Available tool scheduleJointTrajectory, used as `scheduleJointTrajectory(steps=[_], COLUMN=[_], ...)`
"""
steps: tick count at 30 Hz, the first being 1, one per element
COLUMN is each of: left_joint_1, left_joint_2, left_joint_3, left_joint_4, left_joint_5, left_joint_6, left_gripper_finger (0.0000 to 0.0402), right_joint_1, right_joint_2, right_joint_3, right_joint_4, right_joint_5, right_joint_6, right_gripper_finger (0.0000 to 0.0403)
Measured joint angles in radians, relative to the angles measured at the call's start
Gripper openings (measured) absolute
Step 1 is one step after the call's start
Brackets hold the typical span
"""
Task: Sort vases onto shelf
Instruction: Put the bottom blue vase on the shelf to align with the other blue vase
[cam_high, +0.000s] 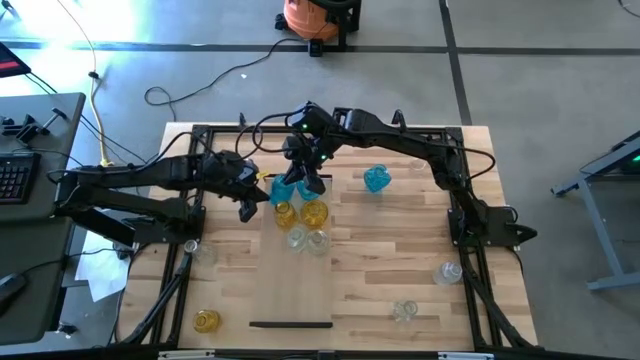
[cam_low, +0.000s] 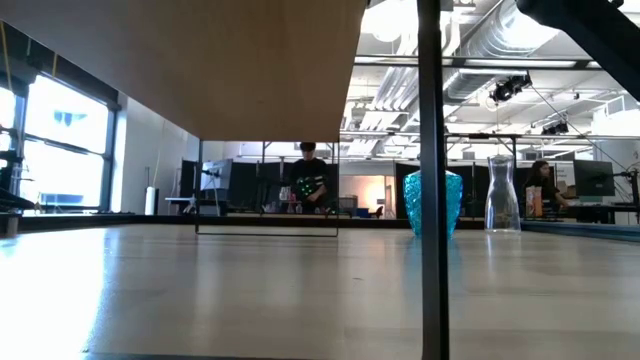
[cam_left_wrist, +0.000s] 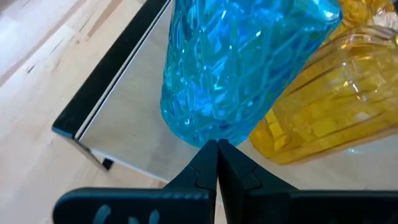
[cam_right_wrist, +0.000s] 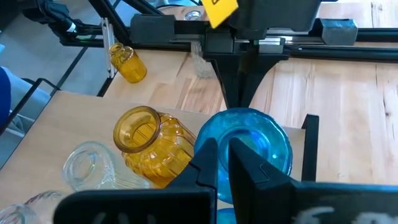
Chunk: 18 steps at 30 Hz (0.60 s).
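Observation:
A blue vase (cam_high: 285, 189) stands on the far end of the pale shelf (cam_high: 295, 285), with yellow vases (cam_high: 314, 213) and clear vases (cam_high: 297, 238) grouped just nearer on it. My right gripper (cam_right_wrist: 222, 163) reaches in from the right and is shut on the blue vase's mouth (cam_right_wrist: 244, 138). My left gripper (cam_left_wrist: 217, 149) comes from the left, shut, with its tips at the lower body of the blue vase (cam_left_wrist: 236, 68). Another blue vase (cam_high: 376, 180) stands on the tabletop to the right. My right gripper pinches the blue vase's rim (cam_right_wrist: 222, 148) between its two fingers, slanting down from the table's right; the fingers hide just how they meet the glass. The vase stands upright with its base on the shelf. My left gripper's shut tips reach the vase's lower body (cam_left_wrist: 208, 134); whether they touch it I cannot tell.
A yellow vase (cam_high: 206, 320) lies near the table's left front corner. Clear vases stand at the right front (cam_high: 450, 270) (cam_high: 404, 312) and by the left arm (cam_high: 190, 250). The shelf's near dark end strip (cam_high: 290, 324) lies close to the front edge.

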Motion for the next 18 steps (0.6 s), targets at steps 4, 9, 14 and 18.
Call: scheduleJointTrajectory(steps=[4, 9, 14, 18], left_joint_1=[0.000, 0.000, 0.000, 0.000], left_joint_2=[0.000, 0.000, 0.000, 0.000], left_joint_3=[-0.002, -0.002, -0.002, -0.002], left_joint_4=[0.018, 0.017, 0.023, 0.041], left_joint_5=[0.000, -0.002, -0.002, -0.002], left_joint_6=[0.000, 0.000, -0.001, -0.004], left_gripper_finger=[0.0000, 0.0000, 0.0000, 0.0000], right_joint_1=[0.000, 0.000, 0.000, 0.000], right_joint_2=[0.000, 0.000, 0.000, 0.000], right_joint_3=[0.000, 0.000, 0.000, 0.000], right_joint_4=[0.000, 0.000, 0.001, 0.002], right_joint_5=[0.000, 0.000, 0.010, 0.019], right_joint_6=[0.010, 0.010, 0.010, 0.007], right_gripper_finger=[0.0000, 0.0000, 0.0000, 0.0000])
